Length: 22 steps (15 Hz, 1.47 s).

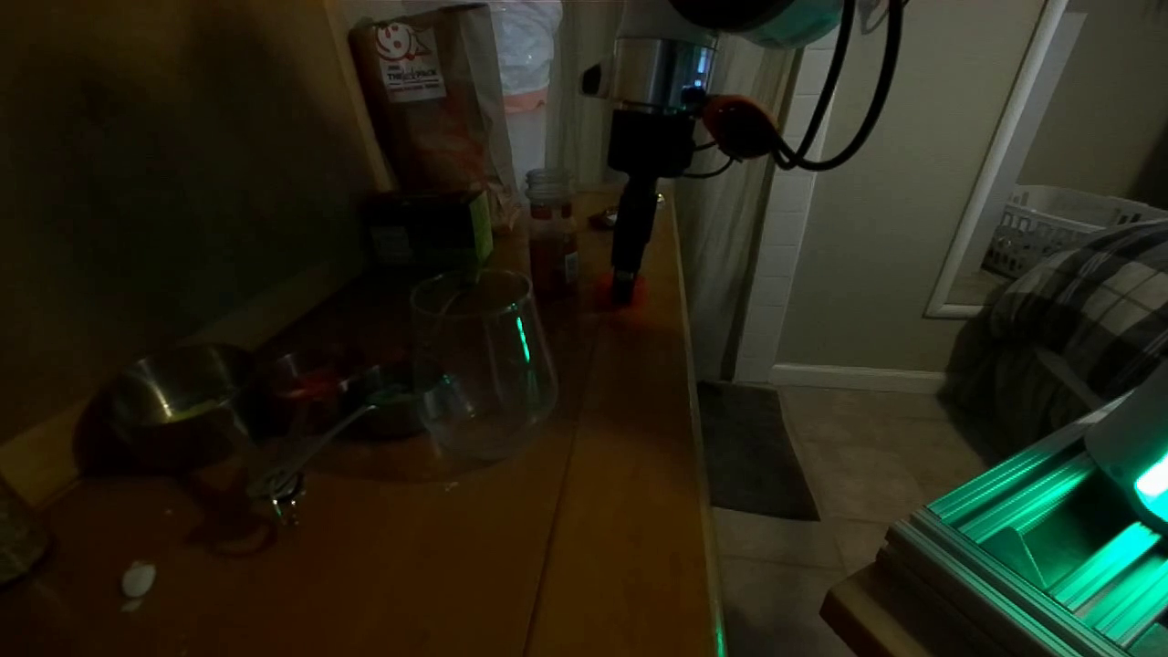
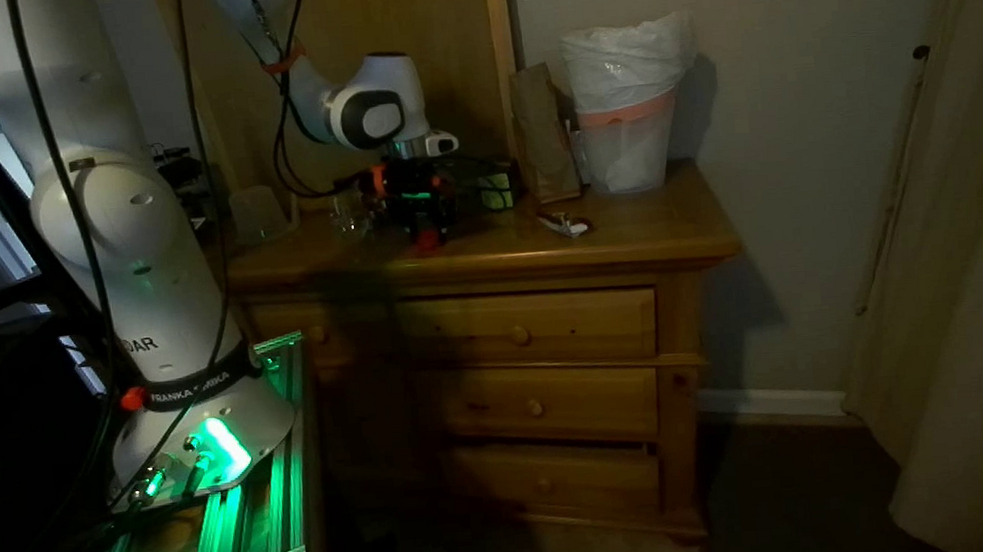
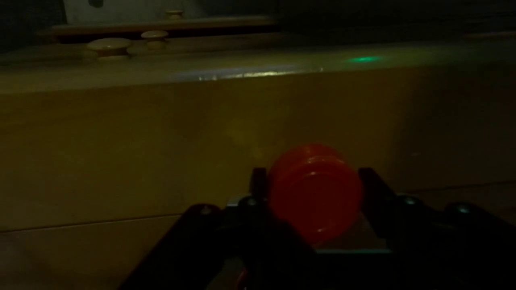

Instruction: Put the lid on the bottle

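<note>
As we look along the tabletop [image 1: 630,511] in an exterior view, we first meet a small white piece [image 1: 139,578] lying toward the near end. Behind it we see a steel bowl [image 1: 173,388], and beside that a slim handle [image 1: 324,443] reaching toward a small dark bowl [image 1: 392,422] whose contents are too dim for us to name. A clear glass vessel [image 1: 484,392] stands upright just past these.

Farther along we come to the claw [image 3: 312,181], pointing down. In the wrist view we find it clamped on the lid [image 3: 316,201], a round red cap, with its fingers [image 3: 373,197] against either side. The lid is low, close to the front edge; whether it touches the tabletop we cannot tell. Just beside the claw, apart from the lid, we see the bottle [image 1: 553,246], upright, with a reddish body, pale label and clear threaded neck.

Beyond the bottle we pick out a dark box [image 1: 420,228] with a green end, then a tall brown paper bag [image 1: 438,146]. In both exterior views we see a white-lined bin [image 2: 632,148] next to the bag.
</note>
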### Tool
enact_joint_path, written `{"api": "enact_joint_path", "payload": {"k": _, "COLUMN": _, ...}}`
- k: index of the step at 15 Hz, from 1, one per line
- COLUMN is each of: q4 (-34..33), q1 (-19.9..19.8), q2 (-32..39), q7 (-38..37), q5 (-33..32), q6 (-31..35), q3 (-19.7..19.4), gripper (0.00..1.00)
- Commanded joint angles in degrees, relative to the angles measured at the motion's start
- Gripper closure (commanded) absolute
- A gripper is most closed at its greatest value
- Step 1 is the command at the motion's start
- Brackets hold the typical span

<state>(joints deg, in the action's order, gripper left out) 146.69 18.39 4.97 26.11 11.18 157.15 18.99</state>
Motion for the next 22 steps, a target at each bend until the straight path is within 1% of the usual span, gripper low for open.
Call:
{"api": "enact_joint_path", "payload": {"k": 1, "q4": 0.3, "q1": -0.9, "q2": -4.7, "q7": -1.2, "q5": -1.5, "q6": -3.1, "q3": 0.7, "gripper": 0.67}}
{"api": "enact_joint_path", "payload": {"k": 4, "q4": -0.1, "q1": -0.2, "q2": -9.9, "q7": -1.3, "q5": -2.3, "q6": -8.7, "q3": 0.1, "gripper": 0.67}}
{"api": "enact_joint_path", "payload": {"k": 5, "q4": -0.1, "q1": -0.2, "q2": -12.2, "q7": -3.4, "q5": -5.6, "q6": -11.8, "q3": -0.5, "gripper": 0.67}}
{"api": "enact_joint_path", "payload": {"k": 7, "q4": -0.9, "q1": -0.1, "q2": -15.8, "q7": -4.5, "q5": -8.3, "q6": -17.2, "q3": -1.1, "gripper": 0.67}}
{"api": "enact_joint_path", "payload": {"k": 9, "q4": -2.3, "q1": 0.5, "q2": -18.4, "q7": -3.9, "q5": -9.2, "q6": -21.6, "q3": -1.7, "gripper": 0.67}}
{"api": "enact_joint_path", "payload": {"k": 11, "q4": -4.1, "q1": 1.3, "q2": -19.8, "q7": -2.1, "q5": -8.2, "q6": -24.5, "q3": -2.5, "gripper": 0.67}}
{"api": "enact_joint_path", "payload": {"k": 13, "q4": -6.5, "q1": 2.0, "q2": -19.8, "q7": -1.3, "q5": -8.5, "q6": -26.7, "q3": -2.6, "gripper": 0.67}}
{"api": "enact_joint_path", "payload": {"k": 16, "q4": -9.9, "q1": 3.0, "q2": -18.1, "q7": 1.2, "q5": -8.0, "q6": -27.7, "q3": -2.6, "gripper": 0.67}}
{"api": "enact_joint_path", "payload": {"k": 22, "q4": -15.0, "q1": 3.3, "q2": -12.3, "q7": 6.9, "q5": -7.6, "q6": -26.5, "q3": -2.7, "gripper": 0.67}}
